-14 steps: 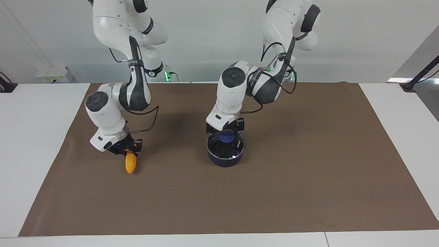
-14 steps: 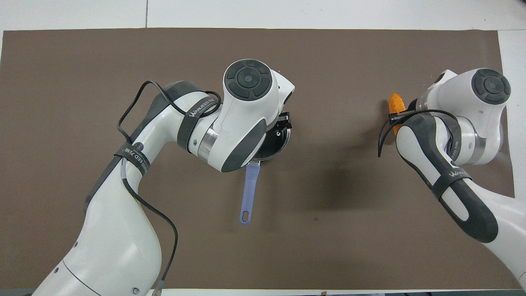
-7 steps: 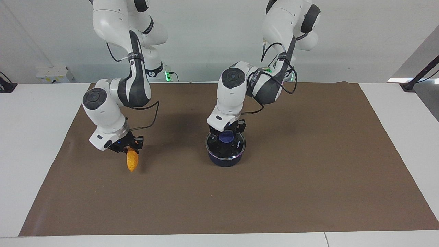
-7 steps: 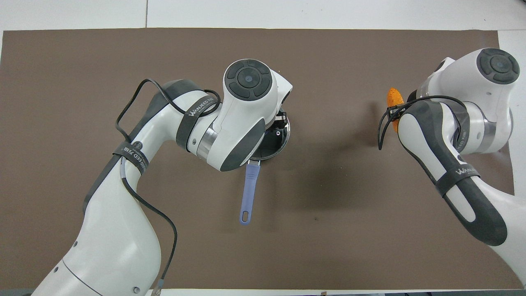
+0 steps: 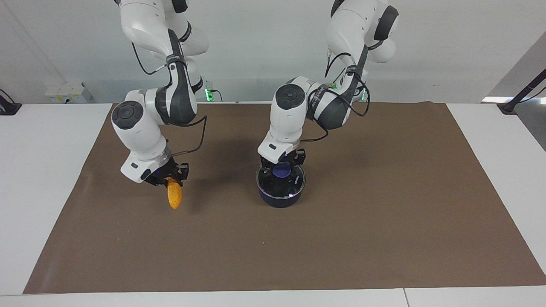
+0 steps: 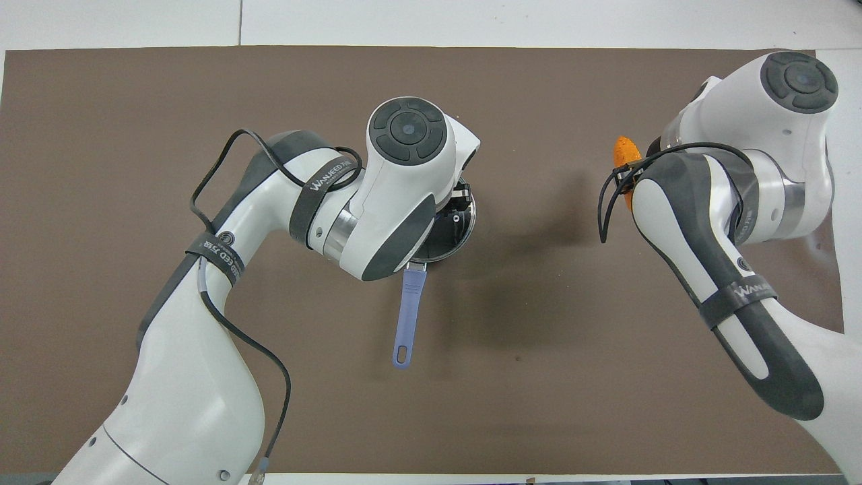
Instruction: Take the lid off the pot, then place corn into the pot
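Corn [image 5: 174, 198] shifted potward in right claw [image 5: 172, 182]; pot [image 5: 280, 198] lidded.

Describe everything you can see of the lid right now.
The lid is a round clear glass disc with a metal rim and a blue knob at its centre. It sits level on the dark navy pot, covering its mouth, not yet lifted. The left gripper is down on it, shut on the knob. In the overhead view the left arm hides most of it; only an arc of its rim shows.
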Available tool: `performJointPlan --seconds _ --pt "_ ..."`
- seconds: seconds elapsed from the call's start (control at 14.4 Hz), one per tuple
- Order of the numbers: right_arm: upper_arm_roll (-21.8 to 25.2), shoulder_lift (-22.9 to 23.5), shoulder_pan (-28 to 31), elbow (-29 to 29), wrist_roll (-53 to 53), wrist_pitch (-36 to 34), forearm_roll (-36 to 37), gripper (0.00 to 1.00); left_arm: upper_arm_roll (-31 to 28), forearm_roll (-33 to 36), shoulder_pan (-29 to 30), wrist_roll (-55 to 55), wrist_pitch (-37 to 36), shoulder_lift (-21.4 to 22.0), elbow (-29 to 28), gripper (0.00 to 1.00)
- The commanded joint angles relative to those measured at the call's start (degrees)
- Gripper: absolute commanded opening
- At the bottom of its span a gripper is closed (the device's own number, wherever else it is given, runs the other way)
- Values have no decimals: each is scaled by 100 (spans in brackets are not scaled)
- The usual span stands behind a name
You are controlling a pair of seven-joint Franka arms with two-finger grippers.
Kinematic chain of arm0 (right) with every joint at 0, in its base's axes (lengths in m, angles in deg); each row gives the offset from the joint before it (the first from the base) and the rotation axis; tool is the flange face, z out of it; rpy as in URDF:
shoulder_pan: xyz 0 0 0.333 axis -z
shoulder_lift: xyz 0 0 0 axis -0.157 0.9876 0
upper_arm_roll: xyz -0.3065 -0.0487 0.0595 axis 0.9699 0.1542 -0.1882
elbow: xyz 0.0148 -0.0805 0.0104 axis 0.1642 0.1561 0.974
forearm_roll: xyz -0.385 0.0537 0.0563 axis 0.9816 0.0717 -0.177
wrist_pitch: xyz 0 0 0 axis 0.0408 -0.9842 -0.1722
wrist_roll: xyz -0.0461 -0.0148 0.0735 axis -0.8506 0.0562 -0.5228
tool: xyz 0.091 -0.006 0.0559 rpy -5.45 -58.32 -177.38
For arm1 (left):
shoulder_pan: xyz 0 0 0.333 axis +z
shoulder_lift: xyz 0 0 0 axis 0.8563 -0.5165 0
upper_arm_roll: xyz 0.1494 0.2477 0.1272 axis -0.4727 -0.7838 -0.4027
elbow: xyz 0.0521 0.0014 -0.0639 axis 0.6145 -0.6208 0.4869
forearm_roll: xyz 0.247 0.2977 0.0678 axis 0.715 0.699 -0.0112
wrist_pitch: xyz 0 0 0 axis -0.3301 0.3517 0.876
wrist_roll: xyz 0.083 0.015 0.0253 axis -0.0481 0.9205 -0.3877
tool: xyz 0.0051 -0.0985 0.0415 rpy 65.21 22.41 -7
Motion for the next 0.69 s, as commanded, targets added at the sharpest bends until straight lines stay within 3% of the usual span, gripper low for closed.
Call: performJointPlan --seconds 0.0,0.35,0.62 --pt "-22 23 -320 -394 -554 -299 -95 0 -66 20 -26 73 -242 243 65 43" --pt "-188 49 -629 -525 -1326 -238 -165 0 -84 -130 447 -216 -769 894 39 40" --pt "-294 347 -1417 -973 -2749 -185 -131 0 -93 -130 1219 -1190 -1173 1026 22 39"
